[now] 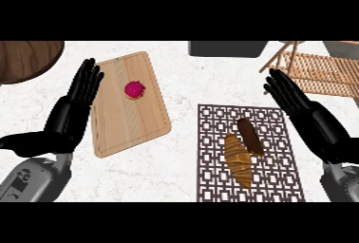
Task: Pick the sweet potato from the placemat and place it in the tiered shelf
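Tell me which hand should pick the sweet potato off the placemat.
The right hand looks better placed. It is open beside the right edge of the placemat, nearer the dark sweet potato, with the tiered shelf just beyond it. The left hand is open beside the left edge of the cutting board.

croissant (239, 161) just left of sweet potato (250, 136) | counter (235, 80) bare between placemat (210, 182), shelf (322, 71)

Left of centre before me lies a wooden cutting board (129, 128) on the white marble counter (189, 80) — a small magenta food item (135, 89) on its upper half. A golden croissant (238, 161) sits lower right; a dark wooden round (24, 59) fills the upper-left corner, a grey box (228, 48) top centre.
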